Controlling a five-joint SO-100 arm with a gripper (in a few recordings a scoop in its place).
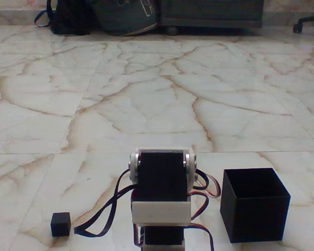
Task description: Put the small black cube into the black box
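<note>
The small black cube (pixel 60 224) rests on the marble floor at the lower left of the fixed view. The black box (pixel 255 205), open at the top, stands at the lower right. Between them, at the bottom centre, rises the robot arm (pixel 161 196), a white frame around black servo blocks with red and black cables looping out on both sides. Its fingers are hidden behind the arm's body, so their state is not visible. The cube lies about a hand's width left of the arm; the box sits close on its right.
Veined marble floor (pixel 157 94) stretches away from the arm. Along the far edge lie a dark backpack (pixel 68 18), a teal bag (pixel 128 15), a dark furniture base (pixel 212 13) and a chair's wheeled foot (pixel 309 23).
</note>
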